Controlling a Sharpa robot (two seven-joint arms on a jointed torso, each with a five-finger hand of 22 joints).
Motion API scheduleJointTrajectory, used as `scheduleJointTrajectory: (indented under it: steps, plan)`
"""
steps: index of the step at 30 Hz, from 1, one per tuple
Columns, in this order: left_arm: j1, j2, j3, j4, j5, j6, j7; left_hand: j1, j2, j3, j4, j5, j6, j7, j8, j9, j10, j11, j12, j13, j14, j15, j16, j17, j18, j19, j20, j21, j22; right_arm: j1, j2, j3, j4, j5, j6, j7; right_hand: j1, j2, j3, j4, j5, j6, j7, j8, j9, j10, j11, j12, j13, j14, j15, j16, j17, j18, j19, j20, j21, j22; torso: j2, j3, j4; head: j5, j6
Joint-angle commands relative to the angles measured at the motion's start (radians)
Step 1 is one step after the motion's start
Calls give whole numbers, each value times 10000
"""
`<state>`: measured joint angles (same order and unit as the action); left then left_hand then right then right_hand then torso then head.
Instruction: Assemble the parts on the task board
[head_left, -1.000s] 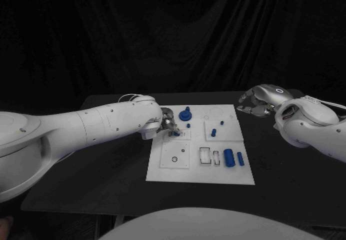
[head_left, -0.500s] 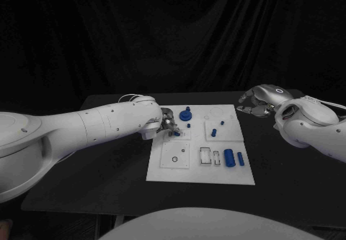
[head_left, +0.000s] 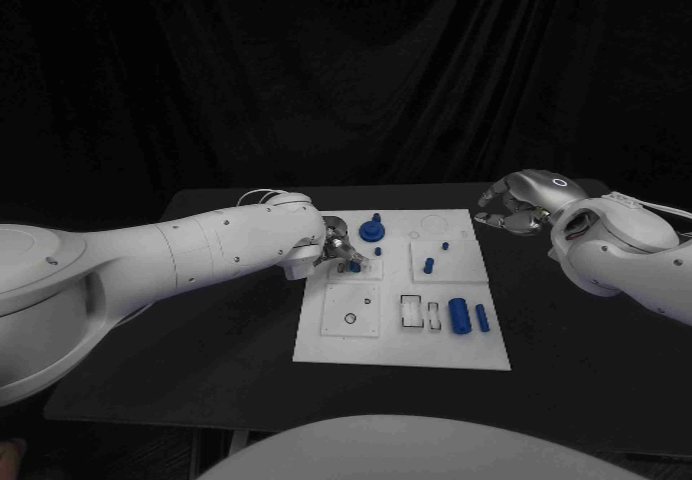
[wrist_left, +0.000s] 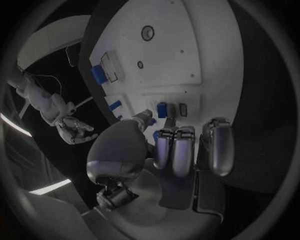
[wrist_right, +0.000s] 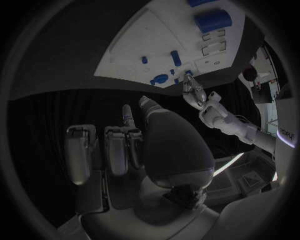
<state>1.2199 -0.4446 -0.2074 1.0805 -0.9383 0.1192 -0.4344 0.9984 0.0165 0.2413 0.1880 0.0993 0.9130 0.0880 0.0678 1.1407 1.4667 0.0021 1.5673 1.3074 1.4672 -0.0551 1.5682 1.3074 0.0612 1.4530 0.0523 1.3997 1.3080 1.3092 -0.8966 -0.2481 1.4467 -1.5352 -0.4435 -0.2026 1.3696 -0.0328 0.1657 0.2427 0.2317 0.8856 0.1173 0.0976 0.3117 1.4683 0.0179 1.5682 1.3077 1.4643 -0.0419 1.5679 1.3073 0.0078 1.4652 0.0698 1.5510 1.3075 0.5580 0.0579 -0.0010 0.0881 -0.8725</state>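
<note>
The white task board (head_left: 329, 335) lies mid-table. My left hand (head_left: 335, 249) is over its far left part and above a small blue part (head_left: 353, 267) on the board, not gripping it; the same blue part (wrist_left: 162, 110) sits at the fingertips (wrist_left: 165, 136) in the left wrist view. On the board are a blue knob (head_left: 372, 231), two short pegs (head_left: 428, 265), a thick blue cylinder (head_left: 457, 314) and a thin one (head_left: 480, 318). My right hand (head_left: 512, 210) hovers off the board's far right corner, fingers apart, holding nothing.
The board (wrist_right: 134, 47) has several empty slots, among them a round hole (head_left: 349, 319) and rectangular cut-outs (head_left: 410, 311) near its front. Black table (head_left: 188, 350) surrounds the board on all sides. My left hand (wrist_right: 196, 92) also appears in the right wrist view.
</note>
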Motion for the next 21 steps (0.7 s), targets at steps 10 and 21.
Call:
scheduleJointTrajectory:
  steps: [10,21]
  plan:
    - [-126,9,-38,22,84,-2,131,-470,194,-727,403,-344,92,-51,114,-80,1041,35,35,2634,1036,32,26,2634,-60,37,70,-54,1192,-21,-7,8,-10,-32,124,-212,77,-20,27,-34,57,86,-1,-52,-19,1025,66,26,2631,1065,57,29,2635,-1,867,62,-42,2529,-1,-1,0,3,-2]
    - [-140,-10,-38,32,88,-13,292,-600,638,-1311,838,-381,487,-286,917,884,1041,-168,35,2634,1036,-137,26,2634,-71,83,-83,-41,1273,-22,-1,8,-28,-32,150,-225,101,-16,42,-53,86,90,-2,-58,-26,1025,66,26,2631,1065,57,29,2635,0,866,63,-45,2528,-1,-5,5,13,-2]
